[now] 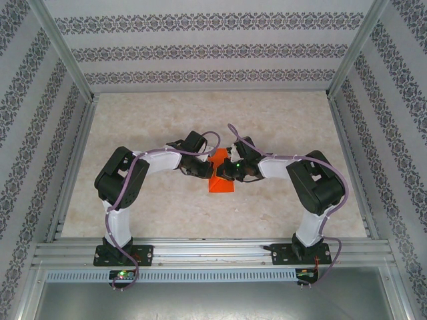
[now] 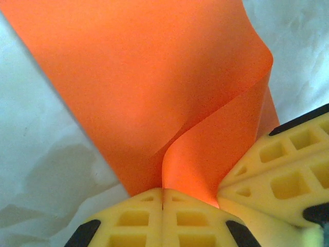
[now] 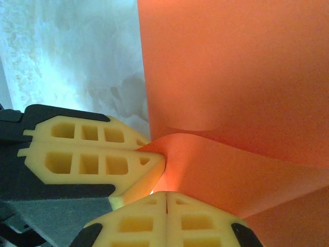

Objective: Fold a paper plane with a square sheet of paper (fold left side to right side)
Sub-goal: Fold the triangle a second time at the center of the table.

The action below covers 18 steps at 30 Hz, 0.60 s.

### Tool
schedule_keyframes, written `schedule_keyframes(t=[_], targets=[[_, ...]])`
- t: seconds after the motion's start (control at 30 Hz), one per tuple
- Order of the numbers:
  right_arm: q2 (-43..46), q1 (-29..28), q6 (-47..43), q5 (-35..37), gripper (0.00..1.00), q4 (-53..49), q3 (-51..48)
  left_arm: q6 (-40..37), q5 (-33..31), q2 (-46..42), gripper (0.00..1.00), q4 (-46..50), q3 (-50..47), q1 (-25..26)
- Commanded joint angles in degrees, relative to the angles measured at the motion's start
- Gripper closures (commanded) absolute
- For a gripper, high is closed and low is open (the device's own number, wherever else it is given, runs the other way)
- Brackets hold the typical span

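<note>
The left gripper (image 2: 163, 191) is on the left, its two yellow fingers pressed tight on a bit of the square sheet of paper (image 1: 221, 183). The orange paper sits in the middle of the table (image 1: 167, 213), partly lifted and curled. Just beside it on the right, the right gripper (image 3: 167, 193) pinches the same paper too, fingers squeezed together

Two black-and-white jointed arms (image 1: 119, 223), looping lilac cables (image 1: 215, 136), yellow lattice-moulded end effector fingers (image 2: 133, 221), black-trimmed.
</note>
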<state>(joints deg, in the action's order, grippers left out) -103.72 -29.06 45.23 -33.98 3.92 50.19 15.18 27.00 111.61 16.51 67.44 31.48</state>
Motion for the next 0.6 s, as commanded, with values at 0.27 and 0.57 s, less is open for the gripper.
schedule_keyframes(t=[0.27, 0.57], targets=[[-1.22, -0.71, -0.59, 2.15, 1.0, -1.68, -0.89, -1.17, -1.65, 2.65, 1.0, 2.21, -0.03, -0.37], [-1.6, -0.74, -0.08, 2.86, 1.0, -1.88, -2.36, -1.03, -1.72, 2.65, 1.0, 2.3, -0.19, -0.33]])
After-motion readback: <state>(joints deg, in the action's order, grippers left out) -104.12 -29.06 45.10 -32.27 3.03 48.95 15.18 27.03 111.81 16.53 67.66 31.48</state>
